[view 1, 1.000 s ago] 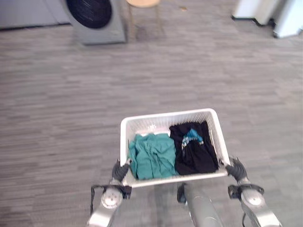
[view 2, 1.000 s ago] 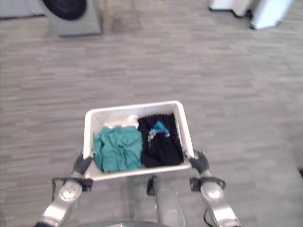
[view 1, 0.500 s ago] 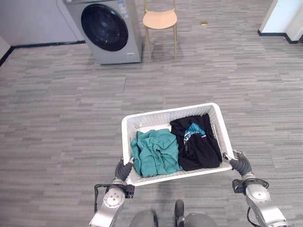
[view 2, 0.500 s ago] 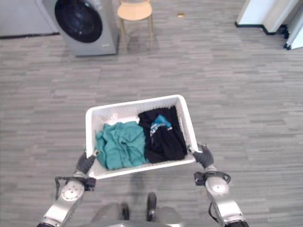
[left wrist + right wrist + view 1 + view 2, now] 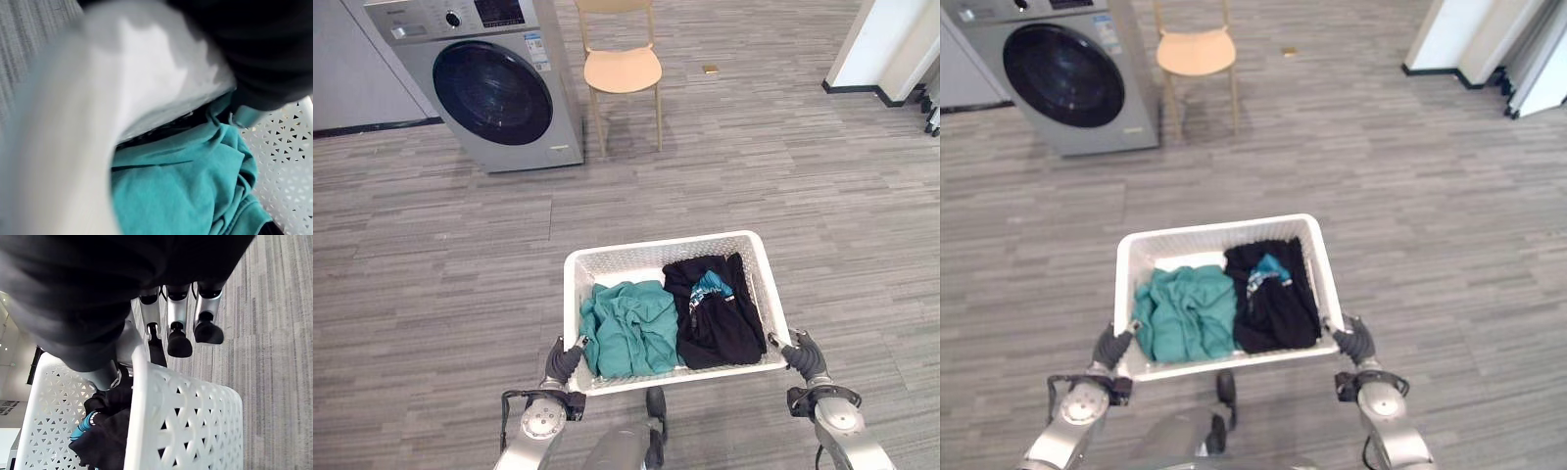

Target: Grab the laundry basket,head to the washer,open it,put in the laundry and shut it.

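A light wooden chair [image 5: 622, 69] with thin legs is seen on the grey plank-patterned floor [image 5: 783, 186]. A small tan object [image 5: 710, 69] lies beyond it, and white panels [image 5: 876, 44] stand farther right.

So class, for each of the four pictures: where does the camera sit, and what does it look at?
Left eye view: head camera, looking down at the white perforated plastic laundry basket, left hand, right hand, grey front-loading washer, wooden chair.
Right eye view: same scene, slightly offset.
Left wrist view: looks into the basket at the teal garment.
Right wrist view: along its fingers over the basket rim, black garment inside.
All share the basket.
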{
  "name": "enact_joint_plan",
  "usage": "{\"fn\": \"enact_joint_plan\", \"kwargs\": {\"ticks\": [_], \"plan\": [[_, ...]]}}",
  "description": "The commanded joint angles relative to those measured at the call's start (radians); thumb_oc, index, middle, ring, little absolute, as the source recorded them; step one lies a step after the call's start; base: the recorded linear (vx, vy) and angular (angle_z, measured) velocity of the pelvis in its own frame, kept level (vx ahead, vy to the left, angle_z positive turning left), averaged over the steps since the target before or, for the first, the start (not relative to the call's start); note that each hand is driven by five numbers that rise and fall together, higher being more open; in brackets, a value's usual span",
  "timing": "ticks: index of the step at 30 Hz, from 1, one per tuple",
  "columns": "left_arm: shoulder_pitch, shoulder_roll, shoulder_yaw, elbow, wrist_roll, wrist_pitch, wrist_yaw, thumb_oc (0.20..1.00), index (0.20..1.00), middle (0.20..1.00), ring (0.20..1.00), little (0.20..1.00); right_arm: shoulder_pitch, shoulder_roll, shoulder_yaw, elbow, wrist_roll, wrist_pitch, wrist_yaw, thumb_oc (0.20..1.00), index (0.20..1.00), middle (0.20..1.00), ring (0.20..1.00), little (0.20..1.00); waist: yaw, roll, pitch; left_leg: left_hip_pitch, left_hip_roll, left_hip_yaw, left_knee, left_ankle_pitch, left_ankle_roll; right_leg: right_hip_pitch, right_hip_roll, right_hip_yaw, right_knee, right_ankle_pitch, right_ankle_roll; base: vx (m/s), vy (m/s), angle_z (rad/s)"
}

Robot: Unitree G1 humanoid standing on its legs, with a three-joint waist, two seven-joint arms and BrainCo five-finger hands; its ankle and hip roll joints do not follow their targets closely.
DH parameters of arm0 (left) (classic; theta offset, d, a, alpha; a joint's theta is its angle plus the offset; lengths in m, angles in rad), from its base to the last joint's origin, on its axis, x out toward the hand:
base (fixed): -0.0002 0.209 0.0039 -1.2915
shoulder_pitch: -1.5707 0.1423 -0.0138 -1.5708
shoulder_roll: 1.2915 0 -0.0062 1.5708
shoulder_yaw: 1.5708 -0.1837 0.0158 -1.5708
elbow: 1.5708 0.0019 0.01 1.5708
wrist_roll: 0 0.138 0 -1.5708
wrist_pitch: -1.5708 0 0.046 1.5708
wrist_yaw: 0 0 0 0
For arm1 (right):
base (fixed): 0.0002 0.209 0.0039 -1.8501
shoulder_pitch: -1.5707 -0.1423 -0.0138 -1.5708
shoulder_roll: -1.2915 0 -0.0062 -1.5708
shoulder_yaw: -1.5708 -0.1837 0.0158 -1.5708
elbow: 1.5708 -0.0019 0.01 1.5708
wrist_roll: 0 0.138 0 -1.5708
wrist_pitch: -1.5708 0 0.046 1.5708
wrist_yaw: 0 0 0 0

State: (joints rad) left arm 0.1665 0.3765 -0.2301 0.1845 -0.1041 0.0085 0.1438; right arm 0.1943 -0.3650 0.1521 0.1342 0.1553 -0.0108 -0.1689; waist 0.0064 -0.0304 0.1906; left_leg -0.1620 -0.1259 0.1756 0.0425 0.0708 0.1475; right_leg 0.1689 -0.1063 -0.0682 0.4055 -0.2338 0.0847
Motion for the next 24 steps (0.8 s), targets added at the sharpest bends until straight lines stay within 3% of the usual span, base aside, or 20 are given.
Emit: {"fn": "enact_joint_plan", "kwargs": {"ticks": [1,2,4,5,6,8,9,12,15,18,20,21,24], "plan": [[-0.008,0.016,-0.008,-0.068,0.007,-0.074,0.003,0.200,0.200,0.200,0.200,0.200,-0.088,0.053,-0.011,-0.119,0.039,-0.123,0.060,0.200,0.200,0.200,0.200,0.200,0.009,-0.012,-0.041,0.041,0.116,0.001,-0.017,-0.079,-0.130,-0.124,0.016,0.015,-0.053,0.135,0.083,0.23,0.147,0.14],[-0.014,0.022,-0.012,-0.069,0.012,-0.073,0.007,0.200,0.200,0.200,0.200,0.200,-0.084,0.062,-0.013,-0.122,0.045,-0.122,0.063,0.200,0.200,0.200,0.200,0.200,-0.007,0.001,-0.036,0.091,0.122,-0.002,-0.036,-0.101,-0.123,-0.197,0.030,-0.006,-0.017,0.140,0.069,0.32,0.178,0.20],[-0.011,0.025,-0.010,-0.073,0.011,-0.073,0.010,0.200,0.200,0.200,0.200,0.200,-0.083,0.062,-0.013,-0.120,0.049,-0.121,0.062,0.200,0.200,0.200,0.200,0.200,-0.017,0.006,-0.035,0.116,0.123,-0.002,-0.048,-0.112,-0.125,-0.224,0.026,-0.034,-0.032,0.129,0.063,0.26,0.084,0.32],[-0.008,0.027,-0.003,-0.079,0.003,-0.074,0.013,0.200,0.200,0.200,0.200,0.200,-0.085,0.063,-0.010,-0.111,0.053,-0.117,0.060,0.200,0.200,0.200,0.200,0.200,-0.031,0.016,-0.029,0.159,0.130,-0.008,-0.061,-0.135,-0.131,-0.269,0.017,-0.106,-0.125,0.110,0.047,0.30,0.017,0.37],[-0.005,0.025,0.002,-0.083,-0.002,-0.072,0.012,0.200,0.200,0.200,0.200,0.200,-0.087,0.062,-0.010,-0.108,0.056,-0.116,0.058,0.200,0.200,0.200,0.200,0.200,-0.033,0.013,-0.026,0.178,0.127,-0.007,-0.063,-0.147,-0.132,-0.299,0.014,-0.129,-0.176,0.121,0.047,0.30,0.018,0.27],[0.001,0.023,0.006,-0.082,-0.004,-0.071,0.009,0.200,0.200,0.200,0.200,0.200,-0.087,0.062,-0.009,-0.105,0.061,-0.112,0.060,0.200,0.200,0.200,0.200,0.200,-0.039,0.013,-0.020,0.205,0.126,-0.014,-0.063,-0.163,-0.134,-0.304,0.020,-0.144,-0.235,0.132,0.049,0.28,-0.012,-0.03],[0.004,0.017,0.015,-0.078,-0.002,-0.071,0.008,0.200,0.200,0.200,0.200,0.200,-0.089,0.059,-0.015,-0.104,0.065,-0.114,0.058,0.200,0.200,0.200,0.200,0.200,-0.047,0.002,-0.009,0.239,0.114,-0.027,-0.052,-0.189,-0.135,-0.337,0.040,-0.140,-0.324,0.163,0.060,0.45,-0.033,0.08],[0.005,0.005,0.029,-0.065,0.016,-0.082,0.010,0.200,0.200,0.200,0.200,0.200,-0.077,0.059,-0.026,-0.110,0.064,-0.119,0.061,0.200,0.200,0.200,0.200,0.200,-0.061,-0.005,0.003,0.304,0.106,-0.061,-0.040,-0.237,-0.144,-0.389,0.060,-0.141,-0.412,0.209,0.080,0.49,-0.073,0.21],[0.009,0.000,0.029,-0.061,0.020,-0.084,0.009,0.200,0.200,0.200,0.200,0.200,-0.062,0.055,-0.031,-0.115,0.059,-0.119,0.070,0.200,0.200,0.200,0.200,0.200,-0.070,-0.004,-0.003,0.345,0.104,-0.088,-0.035,-0.267,-0.147,-0.397,0.058,-0.146,-0.402,0.226,0.081,0.32,-0.076,0.47],[0.016,-0.014,0.024,-0.059,0.019,-0.089,0.004,0.200,0.200,0.200,0.200,0.200,-0.037,0.052,-0.041,-0.117,0.054,-0.125,0.073,0.200,0.200,0.200,0.200,0.200,-0.079,-0.002,-0.032,0.388,0.118,-0.119,-0.004,-0.312,-0.168,-0.353,0.051,-0.128,-0.392,0.238,0.057,0.50,-0.188,0.71],[0.013,-0.021,0.016,-0.056,0.005,-0.088,0.008,0.200,0.200,0.200,0.200,0.200,-0.035,0.042,-0.047,-0.108,0.062,-0.125,0.069,0.200,0.200,0.200,0.200,0.200,-0.089,0.016,-0.043,0.373,0.153,-0.129,0.099,-0.264,-0.208,-0.320,0.064,-0.119,-0.380,0.233,0.033,0.33,-0.173,0.52],[0.011,-0.020,0.018,-0.061,-0.003,-0.085,0.009,0.200,0.200,0.200,0.200,0.200,-0.042,0.037,-0.049,-0.107,0.073,-0.128,0.067,0.200,0.200,0.200,0.200,0.200,-0.089,0.023,-0.042,0.341,0.170,-0.131,0.193,-0.213,-0.231,-0.299,0.067,-0.121,-0.384,0.228,0.020,0.29,-0.185,0.39],[0.018,-0.026,0.021,-0.071,-0.019,-0.084,0.004,0.200,0.200,0.200,0.200,0.200,-0.048,0.016,-0.054,-0.107,0.089,-0.132,0.059,0.200,0.200,0.200,0.200,0.200,-0.079,0.013,-0.034,0.253,0.206,-0.113,0.385,-0.111,-0.238,-0.228,0.081,-0.108,-0.404,0.188,-0.022,0.28,-0.172,0.06]]}}
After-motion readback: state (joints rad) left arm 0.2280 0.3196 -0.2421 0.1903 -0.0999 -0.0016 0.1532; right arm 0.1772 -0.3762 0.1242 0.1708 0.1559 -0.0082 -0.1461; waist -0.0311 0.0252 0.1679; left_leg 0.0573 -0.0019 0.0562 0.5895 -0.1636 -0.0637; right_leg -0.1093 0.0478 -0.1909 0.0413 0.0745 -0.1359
